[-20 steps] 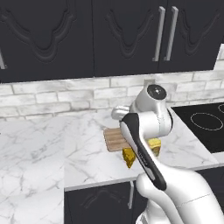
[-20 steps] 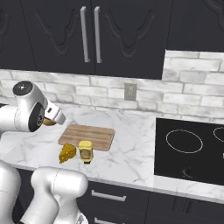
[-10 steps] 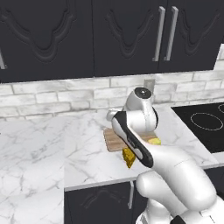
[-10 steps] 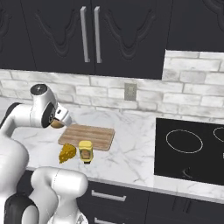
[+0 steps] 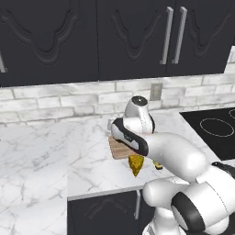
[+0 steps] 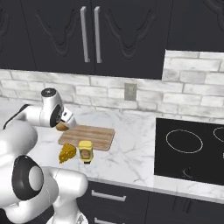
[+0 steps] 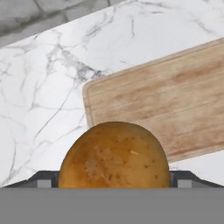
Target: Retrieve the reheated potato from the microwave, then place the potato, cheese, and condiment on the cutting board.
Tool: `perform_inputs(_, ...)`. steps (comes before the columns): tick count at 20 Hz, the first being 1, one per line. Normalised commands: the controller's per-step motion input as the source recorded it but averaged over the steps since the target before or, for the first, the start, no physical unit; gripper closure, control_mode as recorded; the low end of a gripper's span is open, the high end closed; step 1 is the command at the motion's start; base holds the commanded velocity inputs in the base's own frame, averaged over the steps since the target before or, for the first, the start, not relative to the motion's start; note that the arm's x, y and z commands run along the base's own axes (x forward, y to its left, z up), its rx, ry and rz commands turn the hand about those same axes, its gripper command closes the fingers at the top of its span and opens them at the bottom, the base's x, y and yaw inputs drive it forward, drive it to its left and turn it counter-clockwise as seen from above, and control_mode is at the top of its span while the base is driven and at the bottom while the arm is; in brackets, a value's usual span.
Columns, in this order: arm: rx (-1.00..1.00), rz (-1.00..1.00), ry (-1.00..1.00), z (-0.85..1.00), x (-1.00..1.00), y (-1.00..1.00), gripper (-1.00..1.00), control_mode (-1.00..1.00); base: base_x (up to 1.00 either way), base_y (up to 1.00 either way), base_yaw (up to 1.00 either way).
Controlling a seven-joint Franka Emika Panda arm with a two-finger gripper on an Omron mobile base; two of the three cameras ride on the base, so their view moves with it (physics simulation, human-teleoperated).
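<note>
Nearest the hand camera, the potato (image 7: 114,155) sits between the two fingertips of the gripper (image 7: 113,178), whose jaws stand wide and appear closed on it, so the potato looks held. It hangs above the near-left corner of the cutting board (image 7: 166,105), over the marble worktop (image 7: 43,87).

In the right base view the gripper (image 6: 65,124) is at the board's left end with the potato (image 6: 61,127) tucked under it. Just in front of the cutting board (image 6: 94,136), on the worktop and not on the wood, lie the cheese (image 6: 67,153) and the condiment (image 6: 85,151), side by side near the worktop's front edge.

As judged, the fetch from the microwave is done; setting the potato down is in hand, and cheese and condiment are both left to move.

The board's surface is bare, with room for three items. Farther right lies the black cooktop (image 6: 192,148), well apart; the brick wall (image 6: 109,89) and dark cabinets (image 6: 87,30) stand behind.
</note>
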Motion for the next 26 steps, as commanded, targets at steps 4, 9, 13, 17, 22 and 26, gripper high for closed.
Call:
perform_inputs(4,0.0,0.0,0.0,-0.43,0.42,0.0,1.0,-1.0,0.0,0.0,0.0)
perform_inputs(9,0.0,0.0,0.0,-0.42,0.34,0.0,1.0,-1.0,0.0,0.0,0.0)
perform_inputs(13,0.0,0.0,0.0,-0.32,0.32,0.0,1.0,-1.0,0.0,0.0,0.0)
perform_inputs(17,0.0,0.0,0.0,-0.29,0.26,0.0,1.0,-1.0,0.0,0.0,0.0)
perform_inputs(22,-0.01,0.0,0.0,-0.31,0.17,0.0,1.0,-1.0,0.0,0.0,0.0)
perform_inputs(26,-0.01,0.0,0.0,-0.28,0.17,-0.01,1.0,-1.0,0.0,0.0,0.0)
